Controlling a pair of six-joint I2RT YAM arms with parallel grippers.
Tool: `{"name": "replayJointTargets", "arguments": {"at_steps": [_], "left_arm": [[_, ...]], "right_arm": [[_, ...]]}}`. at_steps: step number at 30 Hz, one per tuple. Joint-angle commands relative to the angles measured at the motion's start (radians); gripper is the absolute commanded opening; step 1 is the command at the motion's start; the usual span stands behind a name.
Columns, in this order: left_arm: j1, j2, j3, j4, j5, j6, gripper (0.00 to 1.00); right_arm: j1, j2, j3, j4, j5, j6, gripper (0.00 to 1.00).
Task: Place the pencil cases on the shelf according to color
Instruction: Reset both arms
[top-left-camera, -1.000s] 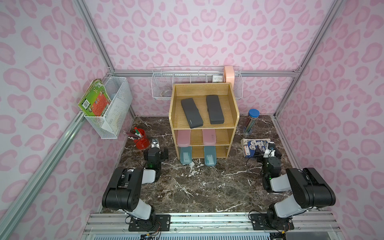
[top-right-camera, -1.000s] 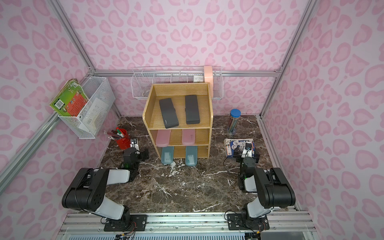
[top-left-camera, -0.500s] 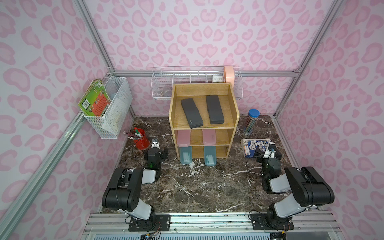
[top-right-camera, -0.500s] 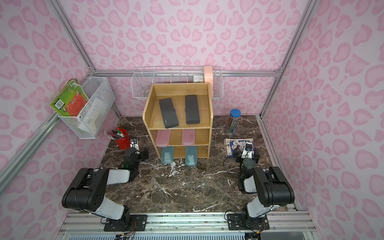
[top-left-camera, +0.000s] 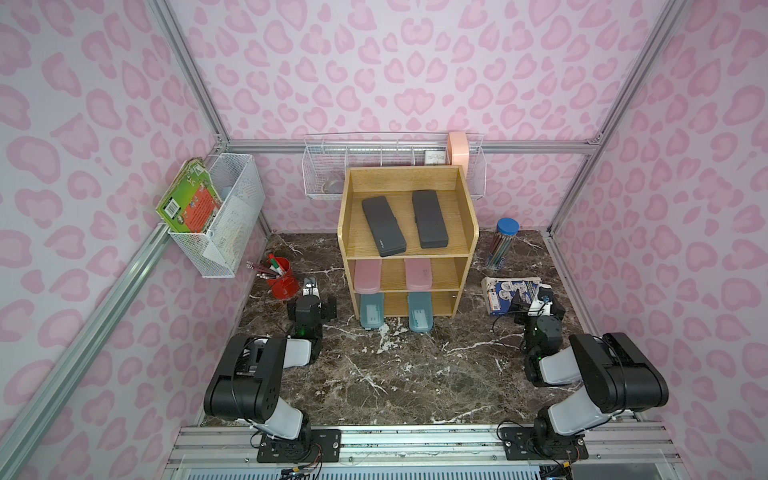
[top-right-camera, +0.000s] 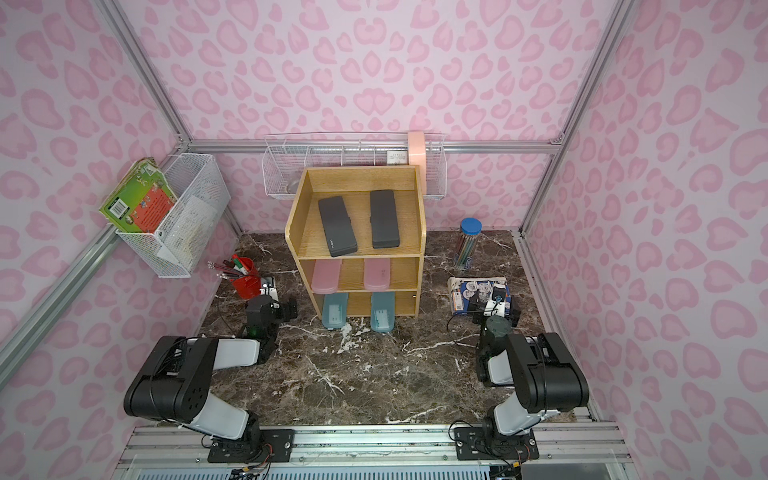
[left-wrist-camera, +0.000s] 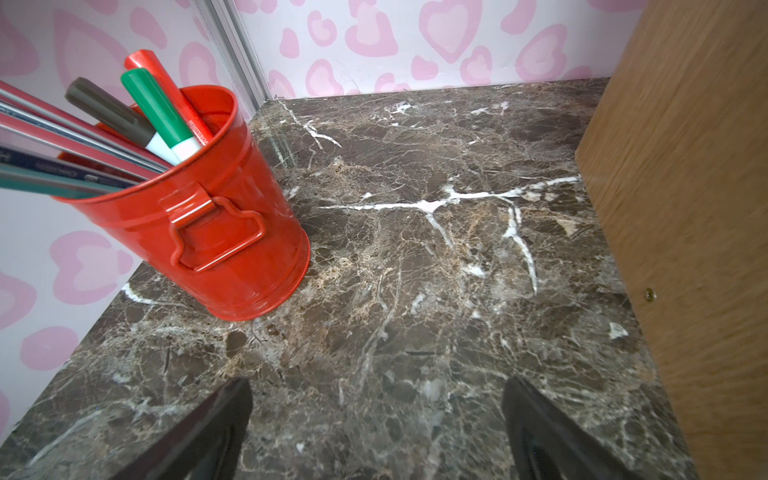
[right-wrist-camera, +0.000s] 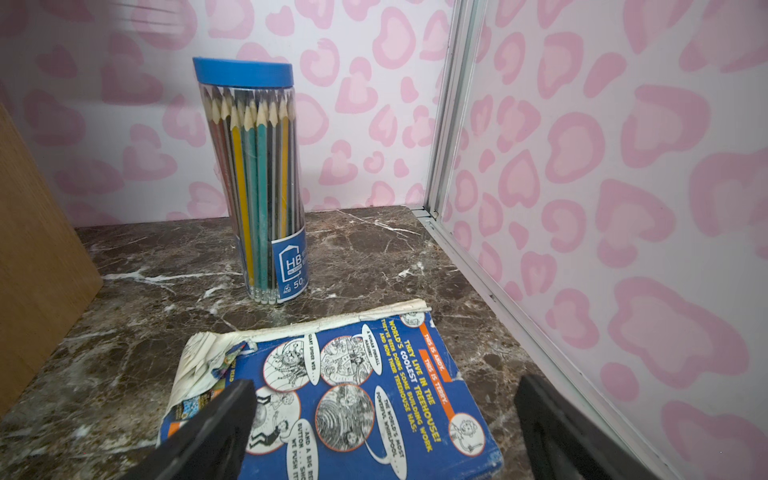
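Fingers (left-wrist-camera: 220, 432) of the left gripper (left-wrist-camera: 376, 388) are spread wide on the left wrist view, with nothing between them but the bare marble table (left-wrist-camera: 415, 249). The red pen cup (left-wrist-camera: 216, 232) sits close on one side and the oak wall of the shelf (left-wrist-camera: 685, 208) close on the other. Tight lane, that.

Over to the right wrist view: the right gripper (right-wrist-camera: 384, 384) is just as wide and just as empty. It hovers over a worn blue book (right-wrist-camera: 353, 395), with the pencil tube (right-wrist-camera: 257, 178) standing beyond and the wall rail (right-wrist-camera: 446, 124) near.

Now both top views, and the sorting looks finished. Two black pencil cases (top-left-camera: 383, 225) lie side by side on the rimmed top tier at frame centre, two pink cases (top-left-camera: 368, 276) are on the middle tier, and two teal cases (top-right-camera: 335, 312) are on the bottom one. No case is left on the table.

Only quibble — the teal pair jut out past the shelf's front edge, and the pink ends overhang a little. Below the shelf in frame, a broad bare stretch of marble lies between the arms — plenty of room to pull back.
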Motion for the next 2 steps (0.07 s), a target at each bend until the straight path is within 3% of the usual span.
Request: {"name": "replayJointTargets", "arguments": {"at_steps": [1, 2], "left_arm": [[-0.001, -0.002, 0.000, 0.021, 0.006, 0.004, 0.99], [0.000, -0.002, 0.000, 0.020, 0.006, 0.004, 0.99]], "right_arm": [[0.000, -0.002, 0.001, 0.023, 0.001, -0.002, 1.00], [0.000, -0.003, 0.000, 0.023, 0.001, -0.003, 1.00]]}}
